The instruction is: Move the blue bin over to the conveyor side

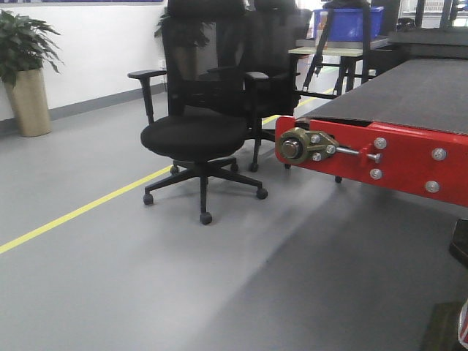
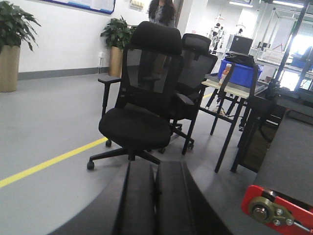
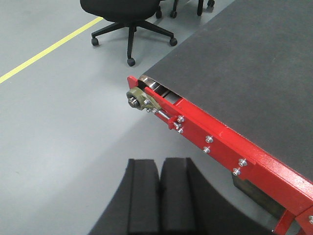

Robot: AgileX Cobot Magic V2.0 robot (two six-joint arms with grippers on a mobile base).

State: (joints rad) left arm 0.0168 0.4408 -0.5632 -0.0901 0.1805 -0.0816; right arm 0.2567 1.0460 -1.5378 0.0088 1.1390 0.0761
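Grey floor; conveyor (image 3: 254, 73) lies ahead of closed right claw (image 3: 160, 196).

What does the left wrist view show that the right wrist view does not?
Only the left wrist view shows the small blue plastic crate on a distant table, tall potted plants by the white wall and a dark-haired person behind the chairs. Only the right wrist view shows the wide dark grey conveyor belt from above. Both share the black mesh office chair, yellow floor line, red conveyor frame, and closed black gripper fingers.
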